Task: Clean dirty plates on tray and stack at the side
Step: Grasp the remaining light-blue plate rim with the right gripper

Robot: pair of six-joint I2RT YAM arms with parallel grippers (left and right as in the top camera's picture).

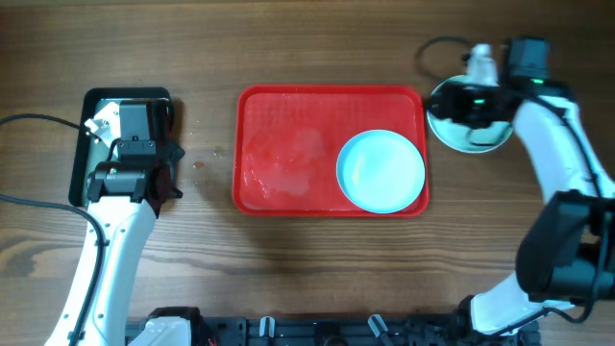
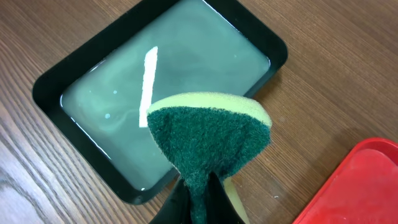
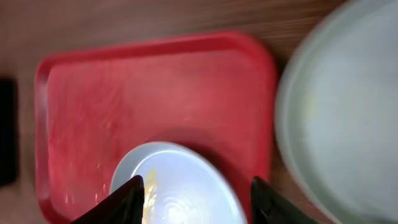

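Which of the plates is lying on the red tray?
The pale turquoise plate in the right half of the tray. The other plate in view lies off the tray, on the wooden table to its right.

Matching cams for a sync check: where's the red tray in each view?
Overhead: tray at table centre.
Left wrist: only a corner, bottom right, beyond the sponge.
Right wrist: fills left and centre.
Landmark: turquoise plate on the tray's right end, bottom centre in right wrist; absent from left wrist.
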